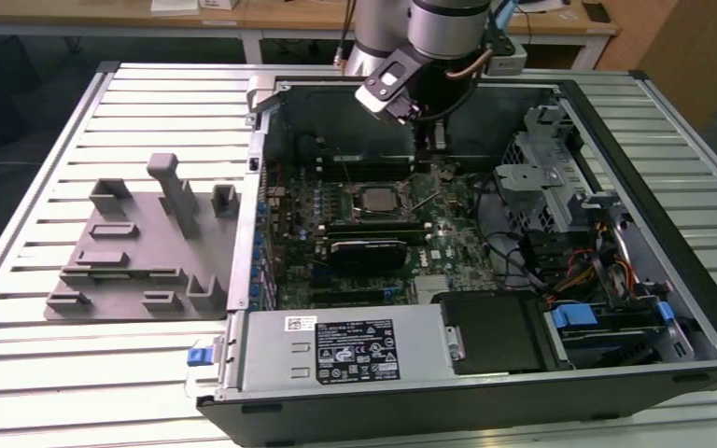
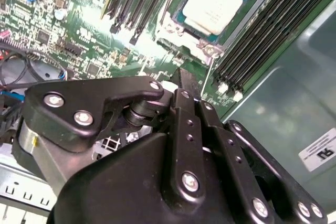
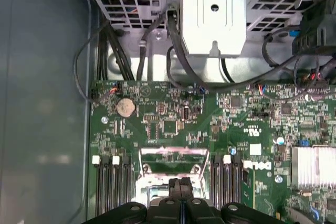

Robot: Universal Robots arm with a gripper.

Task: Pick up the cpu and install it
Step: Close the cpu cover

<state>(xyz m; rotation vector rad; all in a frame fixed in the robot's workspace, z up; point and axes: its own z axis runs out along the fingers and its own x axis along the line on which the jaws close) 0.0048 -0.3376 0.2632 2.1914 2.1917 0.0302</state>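
In the second wrist view I saw the cpu [image 2: 215, 1] lying in its socket [image 2: 175, 14]. The first wrist view showed my end effector [image 3: 181, 182] pinched together, holding nothing.

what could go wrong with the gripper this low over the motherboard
The gripper hangs shut, close above the raised socket frame; a small sideways drift could bend it or the thin retention lever. The cpu lies seated but apparently not yet clamped, so a knock might shift it.
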